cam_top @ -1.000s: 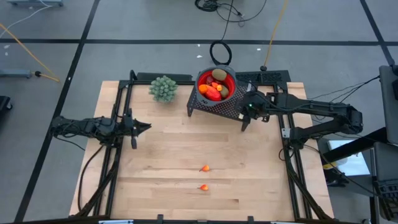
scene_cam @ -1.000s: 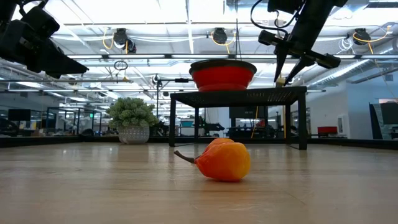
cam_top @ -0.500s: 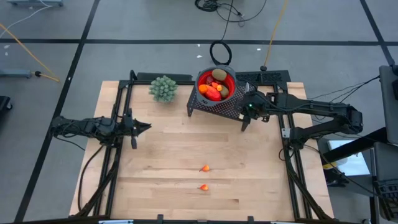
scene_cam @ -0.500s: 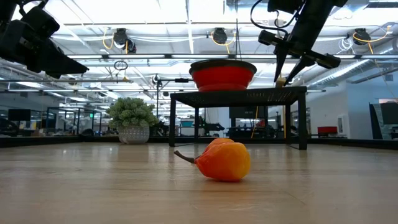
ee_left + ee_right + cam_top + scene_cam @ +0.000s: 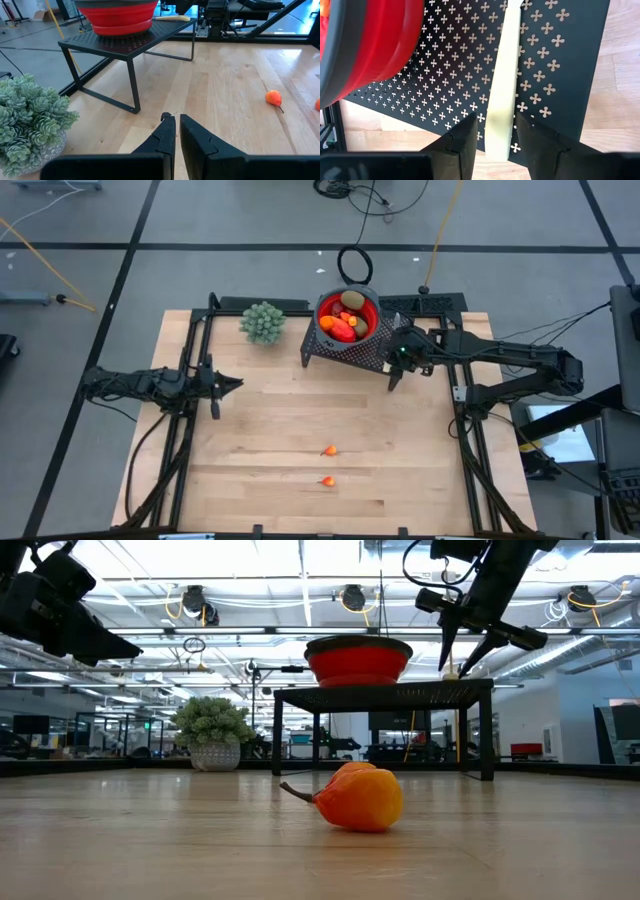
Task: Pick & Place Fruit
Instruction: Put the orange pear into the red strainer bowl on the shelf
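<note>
A red bowl holding several fruit pieces stands on a black perforated stand at the table's far side. Two small orange fruits lie on the wood toward the near edge; one shows close in the low view. My right gripper hangs open over the stand's right part, tilted downward. Its fingers stand on either side of a pale yellow knife that lies flat on the stand. My left gripper waits shut at the table's left side, above the wood.
A pale green knobbly plant in a pot stands at the far left of the table, beside the stand. Black rails run along the table's left and right sides. Bare wood lies between the stand and the two orange fruits.
My right gripper has opened a little around the knife, which stays lying on the stand. Both arms have kept their places.
</note>
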Controlling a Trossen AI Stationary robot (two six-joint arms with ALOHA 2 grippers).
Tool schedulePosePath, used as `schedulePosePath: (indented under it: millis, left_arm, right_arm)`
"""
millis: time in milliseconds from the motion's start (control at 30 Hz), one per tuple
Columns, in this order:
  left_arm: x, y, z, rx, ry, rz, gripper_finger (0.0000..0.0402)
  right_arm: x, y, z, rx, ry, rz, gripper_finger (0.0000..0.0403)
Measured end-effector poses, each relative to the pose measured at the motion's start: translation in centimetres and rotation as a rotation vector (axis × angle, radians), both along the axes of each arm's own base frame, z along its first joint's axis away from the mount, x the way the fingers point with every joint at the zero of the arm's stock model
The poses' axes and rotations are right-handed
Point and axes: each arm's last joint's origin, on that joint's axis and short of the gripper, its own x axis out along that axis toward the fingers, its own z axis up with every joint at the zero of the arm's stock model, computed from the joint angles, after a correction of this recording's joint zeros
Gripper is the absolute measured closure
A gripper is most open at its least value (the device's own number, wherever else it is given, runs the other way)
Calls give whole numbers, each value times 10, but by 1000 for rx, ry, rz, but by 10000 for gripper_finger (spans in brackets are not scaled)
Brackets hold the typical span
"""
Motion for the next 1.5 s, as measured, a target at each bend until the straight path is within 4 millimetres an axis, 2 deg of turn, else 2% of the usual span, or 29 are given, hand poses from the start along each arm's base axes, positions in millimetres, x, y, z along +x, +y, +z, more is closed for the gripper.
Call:
schedulePosePath:
  millis: [267, 467, 767, 1133, 1233, 1500]
  left_arm:
    - [0, 0, 0, 0, 0, 0, 376]
    - [0, 0, 0, -1, 0, 0, 376]
    - [0, 0, 0, -5, -1, 1, 376]
    - [0, 0, 0, -24, -6, 3, 376]
    - [0, 0, 0, -30, -7, 3, 376]
    - [0, 0, 0, -33, -7, 4, 376]
  right_arm:
    - [-3, 1, 5, -17, -28, 17, 281]
    - [0, 14, 20, -66, -156, 95, 299]
    - [13, 58, 30, -105, -293, 278, 327]
    - [34, 116, 50, -355, -536, 557, 388]
    - [41, 131, 49, -420, -561, 651, 400]
    - [64, 166, 33, -576, -586, 918, 397]
